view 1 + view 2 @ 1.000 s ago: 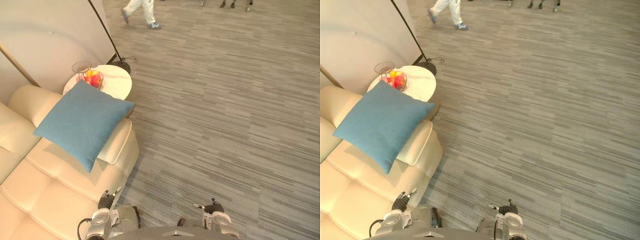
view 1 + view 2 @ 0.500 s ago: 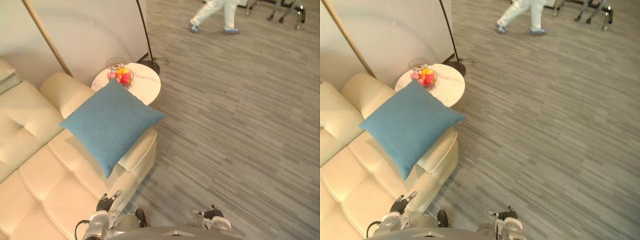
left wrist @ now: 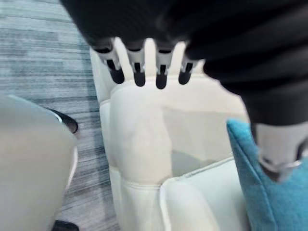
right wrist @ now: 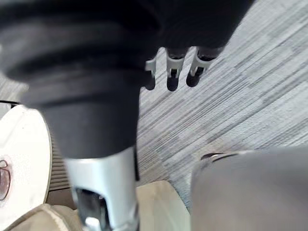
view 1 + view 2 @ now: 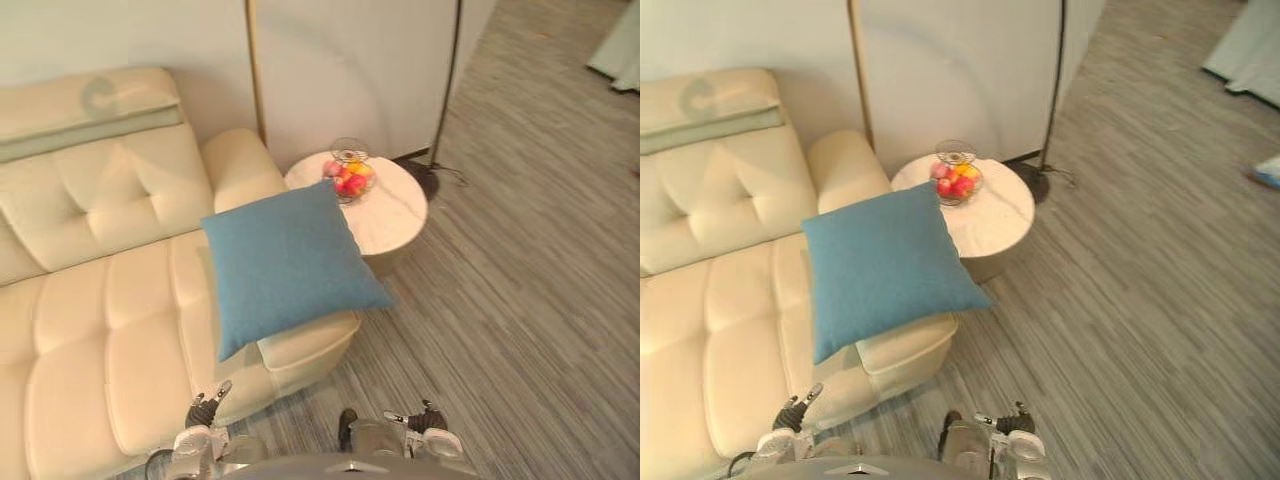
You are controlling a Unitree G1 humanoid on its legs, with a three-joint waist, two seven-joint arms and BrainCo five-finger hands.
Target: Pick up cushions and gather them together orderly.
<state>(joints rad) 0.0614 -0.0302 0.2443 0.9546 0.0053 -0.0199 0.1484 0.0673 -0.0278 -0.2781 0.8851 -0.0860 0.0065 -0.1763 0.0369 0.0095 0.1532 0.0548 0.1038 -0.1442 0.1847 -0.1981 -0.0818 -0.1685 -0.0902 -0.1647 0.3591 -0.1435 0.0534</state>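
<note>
Blue cushion [image 5: 285, 262] lies tilted across the end seat and low armrest of the cream sofa [image 5: 100, 300], one corner hanging past the armrest over the grey carpet [image 5: 520, 300], another reaching toward the round white side table [image 5: 395, 215]. On that table you see a wire bowl of fruit [image 5: 350, 180], and just beyond it the dark base of a floor lamp [image 5: 428, 182] against the wall. Your left hand [image 3: 138, 62] hangs low in front of the sofa's front edge, near the cushion but apart from it, fingers straight and holding nothing. Your right hand [image 4: 173, 67] hangs over the carpet, well apart from the cushion, its fingers likewise loose and empty.
</note>
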